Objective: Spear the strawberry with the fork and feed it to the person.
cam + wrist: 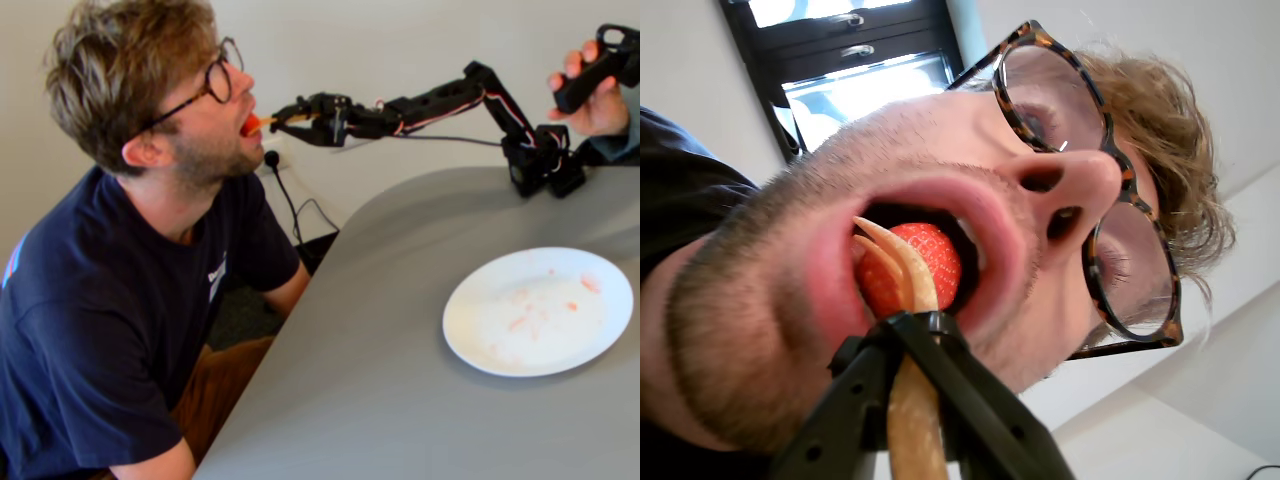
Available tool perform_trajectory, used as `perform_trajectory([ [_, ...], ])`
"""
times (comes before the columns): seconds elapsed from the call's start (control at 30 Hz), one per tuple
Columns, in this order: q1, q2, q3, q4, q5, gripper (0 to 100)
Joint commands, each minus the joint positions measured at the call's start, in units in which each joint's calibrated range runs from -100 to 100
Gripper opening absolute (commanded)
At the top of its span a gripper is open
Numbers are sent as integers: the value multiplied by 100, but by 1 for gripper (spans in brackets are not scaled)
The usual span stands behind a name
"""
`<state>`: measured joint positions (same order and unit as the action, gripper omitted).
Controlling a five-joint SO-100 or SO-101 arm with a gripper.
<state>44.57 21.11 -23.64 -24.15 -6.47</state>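
the grey, curved-edged desk fills the lower right of your fixed view. the person, a man with tousled brown hair, a short beard, dark-rimmed glasses and a navy t-shirt, sits at its left edge and leans toward the arm with his mouth open. your thin black robot arm stands on its base at the far right end of the desk and stretches out level to the left, past the desk edge, as far as his face. in the upper right corner a hand grips a black controller. a round white plate lies on the desk near the right edge, well apart from the man, and carries only faint pink-red juice smears. the end effector sits just in front of his lips; in your wrist view its black fingers are closed around the handle of the small light tan, wood-coloured fork, which runs straight up the middle of the picture. the fork's short tines reach into the open mouth and lie against the small bright-red strawberry, which sits between his lips, inside the mouth. you cannot tell from either view whether the tines go through the fruit or only rest on it.
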Motion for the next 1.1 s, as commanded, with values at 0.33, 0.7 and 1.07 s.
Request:
perform_trajectory([
  [0.33, 230, 1493, -2604, -39, -9, 1],
  [0.7, 147, -1362, 29, 953, -308, 1],
  [1.07, -353, -6427, 6251, 944, -271, 1],
])
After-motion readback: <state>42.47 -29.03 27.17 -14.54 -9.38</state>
